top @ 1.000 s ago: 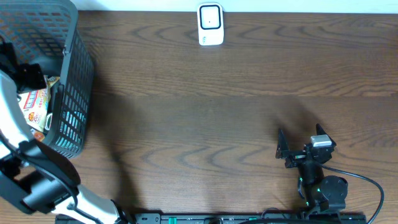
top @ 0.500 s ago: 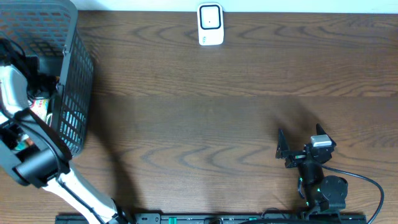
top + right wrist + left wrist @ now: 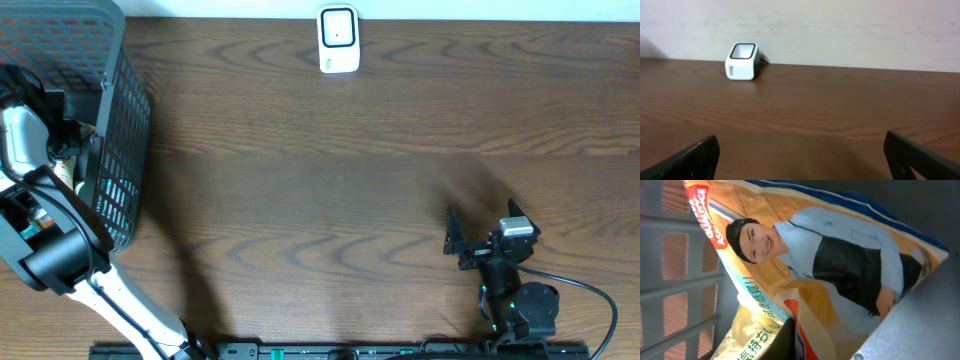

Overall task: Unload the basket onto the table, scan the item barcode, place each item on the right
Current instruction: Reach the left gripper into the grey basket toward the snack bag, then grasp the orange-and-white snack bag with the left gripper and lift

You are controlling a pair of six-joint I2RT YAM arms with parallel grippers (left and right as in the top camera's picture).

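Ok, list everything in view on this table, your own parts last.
dark grey plastic mesh basket: one, dark grey, far left of the table
printed orange snack packet: one, orange and blue with a smiling man pictured, inside the basket
small white barcode scanner: one, white, far edge, middle
dark brown wooden table: one, dark brown, under everything
left hand: one, black, inside the basket, shut on the packet
right hand: one, black, open, near edge, right side

Noted: snack packet showing a smiling man fills frame; basket wall at nine o'clock; left gripper clamps packet at six o'clock.
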